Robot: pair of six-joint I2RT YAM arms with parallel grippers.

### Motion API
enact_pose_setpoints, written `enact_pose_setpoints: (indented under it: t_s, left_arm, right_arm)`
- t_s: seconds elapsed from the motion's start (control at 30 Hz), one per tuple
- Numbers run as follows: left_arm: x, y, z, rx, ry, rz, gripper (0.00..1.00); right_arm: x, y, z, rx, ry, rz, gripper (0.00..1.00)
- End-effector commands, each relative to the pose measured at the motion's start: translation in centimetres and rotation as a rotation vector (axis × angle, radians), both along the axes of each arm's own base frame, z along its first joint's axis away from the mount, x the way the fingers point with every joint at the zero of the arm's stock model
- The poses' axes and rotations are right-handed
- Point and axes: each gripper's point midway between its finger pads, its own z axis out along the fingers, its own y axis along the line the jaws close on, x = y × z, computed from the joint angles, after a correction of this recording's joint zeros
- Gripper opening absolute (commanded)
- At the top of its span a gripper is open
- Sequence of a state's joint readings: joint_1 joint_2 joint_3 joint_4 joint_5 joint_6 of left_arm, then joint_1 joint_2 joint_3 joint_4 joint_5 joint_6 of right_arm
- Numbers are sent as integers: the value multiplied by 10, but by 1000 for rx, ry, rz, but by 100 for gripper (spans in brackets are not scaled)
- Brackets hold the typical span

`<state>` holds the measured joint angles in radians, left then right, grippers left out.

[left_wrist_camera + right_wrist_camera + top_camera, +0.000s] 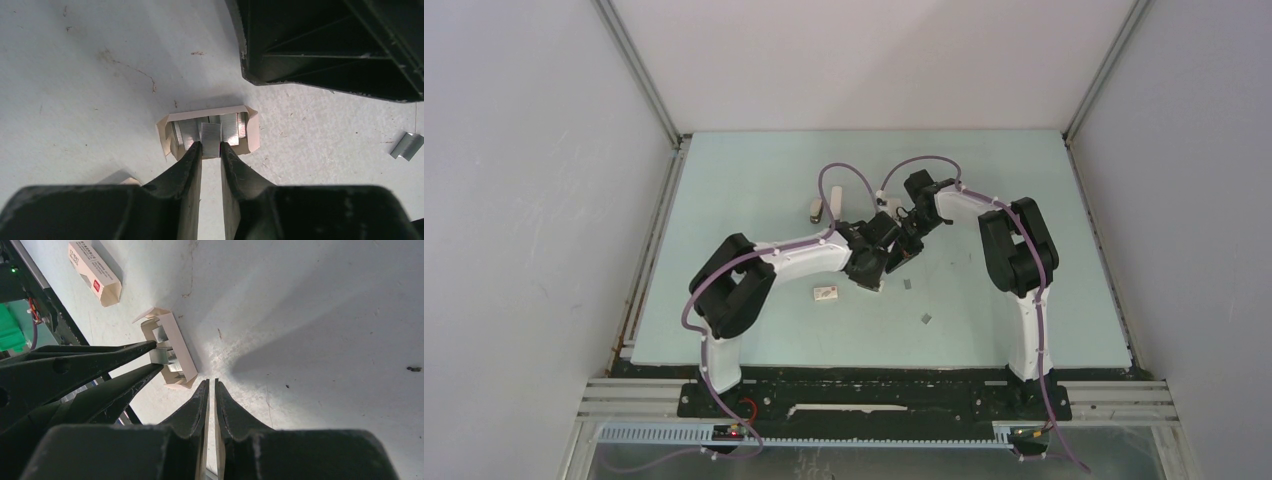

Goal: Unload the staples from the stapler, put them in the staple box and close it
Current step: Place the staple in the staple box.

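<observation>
Item, nearest the arm bases: a loose strip (pixel 926 318) of staples lying flat on the table (pixel 824 340), with a second loose strip (pixel 907 284) a little beyond it. We judge both to be already unloaded and left where they fell. Item: a printed box (pixel 826 294) with one end open, left of these, with no gripper near it. Item, mid-table: an open cardboard tray (pixel 252 132) holding several strips side by side. The left gripper (pixel 210 146) reaches into its open side, fingers clamped on one strip of staples (pixel 210 135). It is a narrow pinch across the strip's flanks, which we read as the only hold so thin a piece allows. Item: the right gripper (pixel 211 382), fingers pressed together on nothing, its tip low and just beside the tray's corner. It seems placed there to steady the tray or keep clear, and we cannot tell whether it touches. Item, farthest: the stapler (pixel 816 208), as we take the small pale object there to be, well apart from both grippers and too small to tell whether it is open or closed.
</observation>
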<state>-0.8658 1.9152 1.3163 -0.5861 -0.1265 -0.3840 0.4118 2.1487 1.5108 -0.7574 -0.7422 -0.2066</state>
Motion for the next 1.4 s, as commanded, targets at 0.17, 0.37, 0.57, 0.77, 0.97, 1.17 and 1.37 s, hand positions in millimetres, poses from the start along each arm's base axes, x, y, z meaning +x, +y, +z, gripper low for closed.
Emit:
enact_pose_setpoints:
  t_s: [0.17, 0.37, 0.57, 0.77, 0.97, 1.17, 1.37]
  left_arm:
    - [10, -13, 12, -22, -20, -15, 25]
    - [9, -13, 9, -15, -8, -18, 25]
    - [8, -10, 8, -6, -6, -18, 25]
    - [6, -10, 12, -10, -10, -19, 25]
    - [4, -7, 16, -10, -13, -23, 24]
    - [4, -6, 16, -4, -13, -26, 24]
    - [4, -6, 22, -11, -23, -27, 24]
  right_arm:
    - [6, 3, 19, 37, -51, 6, 15]
    - [6, 3, 19, 37, -50, 5, 15]
    - [6, 3, 20, 39, -51, 6, 15]
    - [7, 3, 20, 38, -53, 6, 15]
    - [6, 3, 20, 38, -52, 7, 15]
    - [6, 3, 20, 39, -51, 6, 15]
    - [6, 3, 20, 40, -50, 7, 15]
